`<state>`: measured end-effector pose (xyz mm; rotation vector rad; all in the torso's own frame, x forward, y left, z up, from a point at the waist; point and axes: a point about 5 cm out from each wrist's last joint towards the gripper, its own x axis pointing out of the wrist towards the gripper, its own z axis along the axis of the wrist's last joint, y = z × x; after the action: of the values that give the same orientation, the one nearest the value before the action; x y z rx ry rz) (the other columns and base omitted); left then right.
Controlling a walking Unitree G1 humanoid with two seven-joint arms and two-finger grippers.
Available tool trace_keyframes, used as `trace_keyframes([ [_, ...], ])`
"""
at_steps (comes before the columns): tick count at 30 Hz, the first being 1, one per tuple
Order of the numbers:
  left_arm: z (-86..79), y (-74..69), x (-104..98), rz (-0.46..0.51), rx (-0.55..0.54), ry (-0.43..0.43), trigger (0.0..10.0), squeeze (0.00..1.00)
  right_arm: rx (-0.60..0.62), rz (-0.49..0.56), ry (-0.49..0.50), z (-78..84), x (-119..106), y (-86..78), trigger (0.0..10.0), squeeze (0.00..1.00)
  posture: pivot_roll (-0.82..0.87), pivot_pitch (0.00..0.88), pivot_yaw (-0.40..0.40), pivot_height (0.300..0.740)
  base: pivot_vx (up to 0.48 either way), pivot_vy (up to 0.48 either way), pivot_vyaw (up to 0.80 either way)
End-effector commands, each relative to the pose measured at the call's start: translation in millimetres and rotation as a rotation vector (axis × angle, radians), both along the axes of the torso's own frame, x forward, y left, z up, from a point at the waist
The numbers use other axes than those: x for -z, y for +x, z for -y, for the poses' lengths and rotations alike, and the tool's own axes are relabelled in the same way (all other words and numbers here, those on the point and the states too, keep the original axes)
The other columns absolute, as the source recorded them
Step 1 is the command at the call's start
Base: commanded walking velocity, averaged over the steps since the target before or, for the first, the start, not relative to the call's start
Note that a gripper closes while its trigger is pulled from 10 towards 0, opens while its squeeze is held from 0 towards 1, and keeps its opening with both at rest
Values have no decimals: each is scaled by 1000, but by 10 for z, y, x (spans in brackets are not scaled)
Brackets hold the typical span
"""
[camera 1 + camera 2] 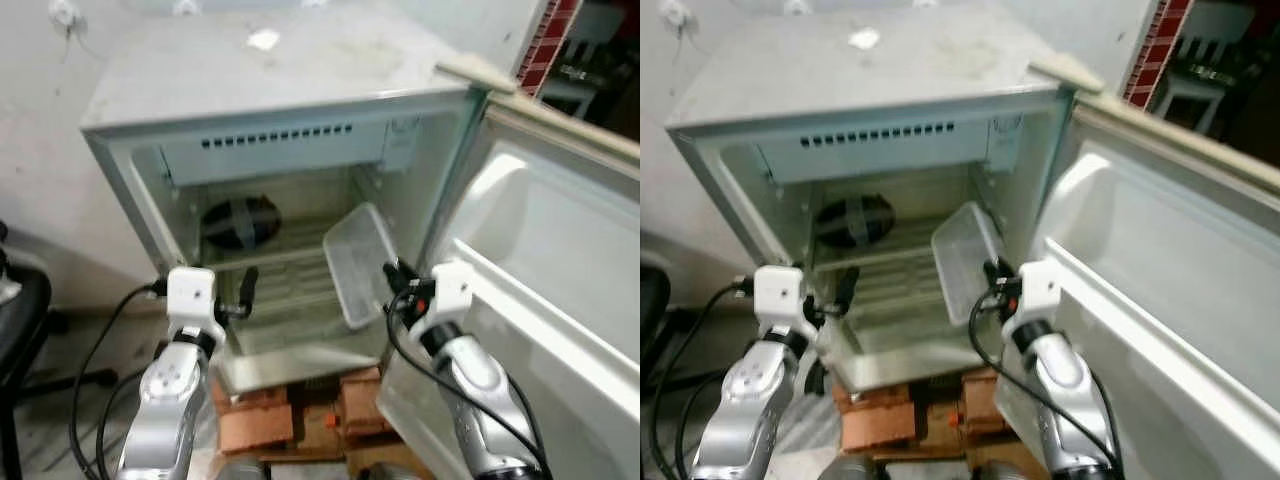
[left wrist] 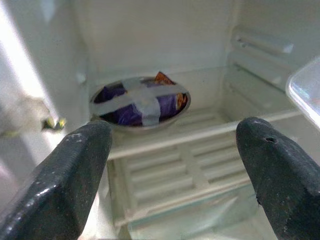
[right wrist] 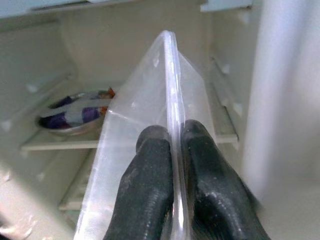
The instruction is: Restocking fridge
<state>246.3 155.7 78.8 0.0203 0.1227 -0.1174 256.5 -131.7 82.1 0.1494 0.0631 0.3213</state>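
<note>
Inside the fridge (image 1: 130,110), to the right of the bowl (image 1: 240,222), the right hand (image 3: 172,145) pinches the rim of a clear tray (image 1: 358,262), which hangs tilted over the shelf (image 1: 285,262); I judge it should level the tray, slide it onto the shelf clear of the bowl, and only then let go; the left hand (image 2: 172,170) waits wide apart, facing the bowl; the bowl's taped contents are hard to name, and whether the tray holds anything I cannot tell.
</note>
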Motion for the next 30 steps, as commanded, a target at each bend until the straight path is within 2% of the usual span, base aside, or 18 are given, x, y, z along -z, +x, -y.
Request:
trace_keyframes([
  [1, -108, -51, 18, -26, -30, 7, 10000, 0, 8, 6, 5, 0, -26, 42, 10000, 0, 42, 40, -15, 740, 0, 0, 0],
  [6, -132, -110, 31, -37, -36, 11, 10000, 0, -1, 10, 2, -14, -41, 84, 10000, 0, 56, 43, -22, 740, 0, 0, 0],
  [15, -180, -128, 17, -47, -78, 29, 10000, 0, -39, -2, 3, -61, -25, 88, 10000, 0, 59, 48, -19, 740, 0, 0, 0],
  [18, -269, -220, 77, -135, -123, 7, 10000, 0, -36, -15, 11, -62, -4, 112, 10000, 0, 70, 54, -17, 740, 0, 0, 0],
  [19, -269, -220, 77, -135, -123, 7, 10000, 0, -36, -15, 11, -62, -4, 112, 10000, 0, 70, 54, -17, 740, 0, 0, 0],
  [30, -375, -396, 86, -189, -130, -4, 10000, 0, -71, 15, 32, -206, -92, 326, 10000, 0, 130, 77, -29, 740, 0, 0, 0],
])
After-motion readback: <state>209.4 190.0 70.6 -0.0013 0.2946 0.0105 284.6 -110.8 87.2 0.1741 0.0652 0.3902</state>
